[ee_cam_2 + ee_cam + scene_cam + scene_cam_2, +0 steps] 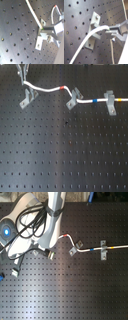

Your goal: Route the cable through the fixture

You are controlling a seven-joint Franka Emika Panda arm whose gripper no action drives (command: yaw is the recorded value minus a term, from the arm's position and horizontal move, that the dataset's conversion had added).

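Observation:
The white cable (47,89) runs from the first exterior view's upper left through the middle clip and on to the right. It carries a red band (62,87), then blue and yellow bands further right. My gripper (23,80) is shut on the cable partway along, just above the light-grey two-pronged fixture (28,98). In the first wrist view the cable (89,37) crosses over the fixture (93,31) and passes between my fingertips (109,29). In the second wrist view the gripper (44,28) holds the cable (33,13) over the fixture (42,38). Whether the cable sits inside the slot I cannot tell.
A narrower darker clip (74,98) and a blocky T-shaped clip (110,102) hold the cable further right. All stand on a black perforated board (65,154). In the second exterior view the white arm (35,227) and its black hoses cover the board's left part.

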